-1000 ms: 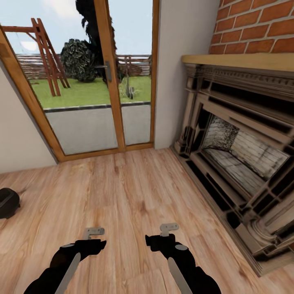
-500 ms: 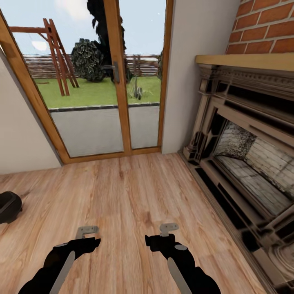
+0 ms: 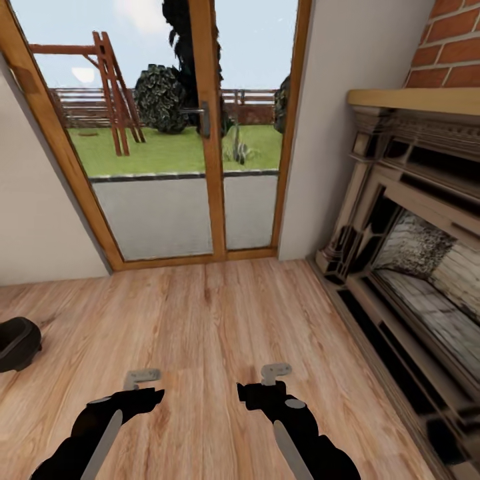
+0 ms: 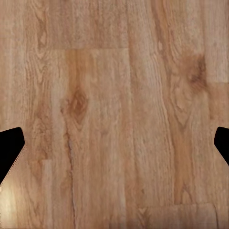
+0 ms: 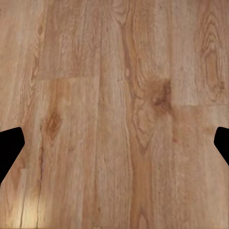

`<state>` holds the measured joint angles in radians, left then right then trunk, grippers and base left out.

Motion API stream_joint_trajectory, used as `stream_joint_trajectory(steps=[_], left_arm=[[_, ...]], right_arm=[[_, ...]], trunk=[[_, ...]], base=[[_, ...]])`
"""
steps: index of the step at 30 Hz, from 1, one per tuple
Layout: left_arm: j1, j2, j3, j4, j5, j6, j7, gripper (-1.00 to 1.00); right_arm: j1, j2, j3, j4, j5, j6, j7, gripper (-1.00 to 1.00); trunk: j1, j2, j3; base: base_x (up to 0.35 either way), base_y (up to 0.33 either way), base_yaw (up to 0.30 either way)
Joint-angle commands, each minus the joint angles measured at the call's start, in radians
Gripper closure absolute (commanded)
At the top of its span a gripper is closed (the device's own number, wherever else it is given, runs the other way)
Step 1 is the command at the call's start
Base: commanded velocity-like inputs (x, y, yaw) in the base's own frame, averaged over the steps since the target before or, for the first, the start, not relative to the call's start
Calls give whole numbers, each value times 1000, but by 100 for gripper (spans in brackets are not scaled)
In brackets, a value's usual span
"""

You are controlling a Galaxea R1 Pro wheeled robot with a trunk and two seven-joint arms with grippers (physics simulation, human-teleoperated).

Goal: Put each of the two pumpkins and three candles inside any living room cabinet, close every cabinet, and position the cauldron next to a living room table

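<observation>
The cauldron, a small glossy black pot, sits on the light wood floor at the far left of the head view, partly cut off by the picture's edge. My left gripper and right gripper hover low over the bare planks in front of me, both well to the right of the cauldron. In the left wrist view the black fingertips stand wide apart over the floor with nothing between them. The right wrist view has its fingertips spread the same way over bare planks.
A wood-framed glass patio door to the garden stands straight ahead. A large ornate fireplace under a brick column runs along the right. A pale wall closes the left. Open plank floor lies between them.
The camera has turned left: door and fireplace have slid right in the picture, and the cauldron shows slightly more. Both arms keep the same pose.
</observation>
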<state>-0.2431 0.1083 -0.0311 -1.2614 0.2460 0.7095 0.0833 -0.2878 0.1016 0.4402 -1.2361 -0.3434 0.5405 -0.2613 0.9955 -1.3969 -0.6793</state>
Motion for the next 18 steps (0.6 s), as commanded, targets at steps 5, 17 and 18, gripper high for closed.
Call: stream_joint_trajectory(steps=[5,17,18], left_arm=[[-1,1,-3,0,10,0,9,-100],[-1,1,-1,9,13,-2,8,-100],[-1,1,-1,10,13,-2,7,-100]], right_arm=[[-1,0,3,-1,-10,2,-12,-100],[-1,0,5,1,-9,2,-15,-100],[-1,0,6,1,-9,2,-15,-100]], trunk=[[1,0,-1],[1,0,-1],[1,0,-1]], base=[[336,0,281],[336,0,289],[336,0,291]])
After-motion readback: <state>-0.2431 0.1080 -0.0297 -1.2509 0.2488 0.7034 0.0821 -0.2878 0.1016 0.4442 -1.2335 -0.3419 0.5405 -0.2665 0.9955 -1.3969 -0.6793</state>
